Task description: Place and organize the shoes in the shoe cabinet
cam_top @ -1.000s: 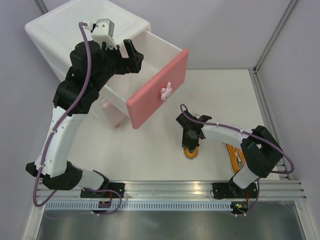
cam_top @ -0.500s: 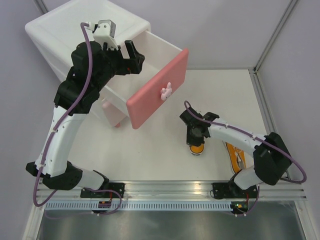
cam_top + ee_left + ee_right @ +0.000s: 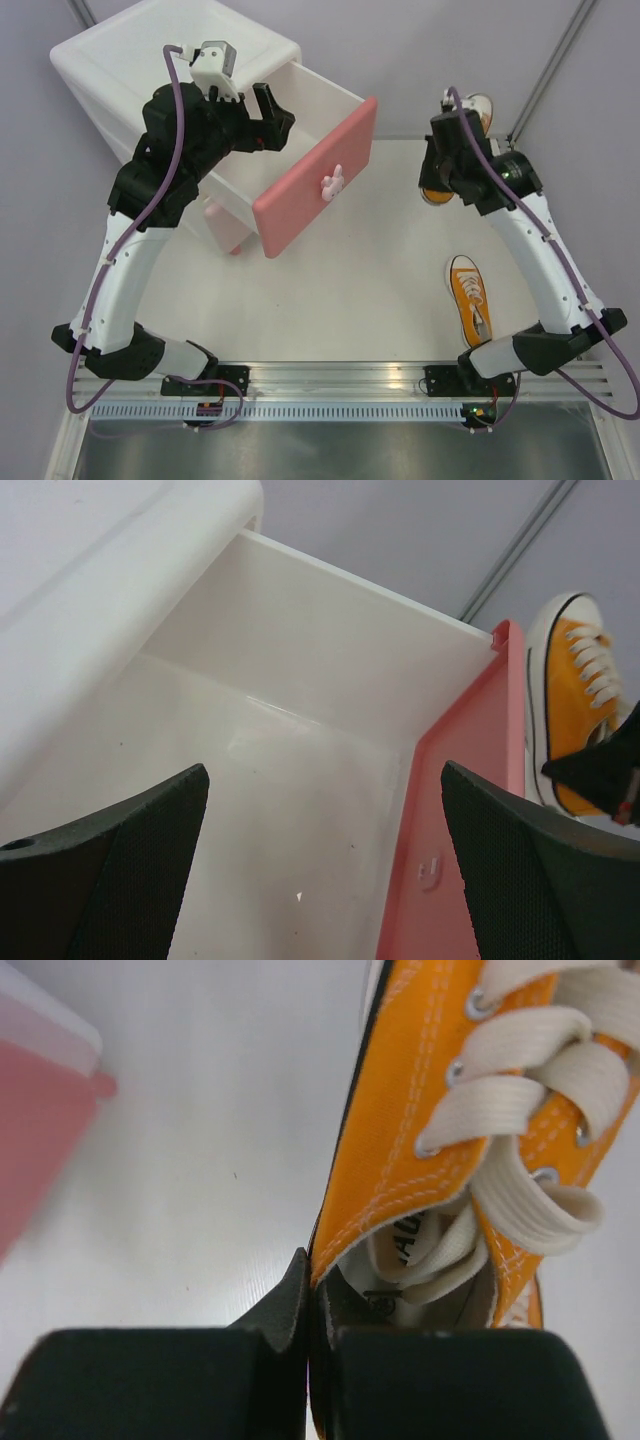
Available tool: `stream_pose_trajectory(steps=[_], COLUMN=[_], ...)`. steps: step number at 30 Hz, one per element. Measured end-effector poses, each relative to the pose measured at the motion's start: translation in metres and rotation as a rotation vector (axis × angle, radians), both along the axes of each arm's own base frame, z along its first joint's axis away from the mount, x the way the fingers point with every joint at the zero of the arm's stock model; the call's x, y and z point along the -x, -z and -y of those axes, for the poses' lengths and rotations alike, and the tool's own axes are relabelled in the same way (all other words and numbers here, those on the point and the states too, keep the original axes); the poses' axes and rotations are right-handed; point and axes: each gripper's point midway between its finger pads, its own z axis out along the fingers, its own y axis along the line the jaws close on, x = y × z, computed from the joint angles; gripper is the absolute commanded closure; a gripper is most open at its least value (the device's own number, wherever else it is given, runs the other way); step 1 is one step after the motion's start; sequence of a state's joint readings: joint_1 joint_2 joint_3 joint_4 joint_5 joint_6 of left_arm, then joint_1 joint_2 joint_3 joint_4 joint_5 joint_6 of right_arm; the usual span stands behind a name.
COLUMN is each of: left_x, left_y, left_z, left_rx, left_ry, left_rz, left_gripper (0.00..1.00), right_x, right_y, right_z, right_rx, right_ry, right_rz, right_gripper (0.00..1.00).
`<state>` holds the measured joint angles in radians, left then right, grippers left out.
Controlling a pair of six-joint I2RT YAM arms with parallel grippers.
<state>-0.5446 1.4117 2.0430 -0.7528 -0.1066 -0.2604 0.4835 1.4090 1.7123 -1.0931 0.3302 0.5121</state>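
Now: right gripper pinched shut on the collar of one orange sneaker, held up right of the pink drawer front, a gap between them. Left gripper spread wide over the open drawer of the shoe cabinet. Second orange sneaker lies near the table right edge. Sneakers seen: two.

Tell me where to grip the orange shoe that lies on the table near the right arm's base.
Probably the collar wall beside the laces, from straight above. The orange shoe rests on its sole, opening up, so one finger can go inside and one outside. The right gripper holds the other orange shoe this way.
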Motion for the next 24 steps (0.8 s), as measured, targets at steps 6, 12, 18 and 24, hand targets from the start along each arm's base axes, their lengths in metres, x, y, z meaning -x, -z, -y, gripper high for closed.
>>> stream_pose_trajectory(steps=[6, 12, 18, 24], left_x=[0.001, 0.002, 0.013, 0.024], left_y=[-0.002, -0.003, -0.008, -0.014], left_z=[0.001, 0.000, -0.009, -0.023], left_rx=[0.002, 0.004, -0.005, -0.012], left_ry=[0.007, 0.008, -0.001, -0.025], left_rz=[0.003, 0.007, 0.031, 0.061], left_gripper=[0.00, 0.00, 0.00, 0.00], right_x=[-0.036, -0.053, -0.073, -0.090], right_y=[-0.138, -0.196, -0.227, -0.246], right_z=[0.001, -0.021, -0.069, -0.130], right_rx=[0.013, -0.032, -0.172, -0.304], right_ry=[-0.055, -0.169, -0.331, -0.507], right_rz=[0.349, 0.568, 0.718, 0.829], right_gripper=[0.99, 0.99, 0.99, 0.99])
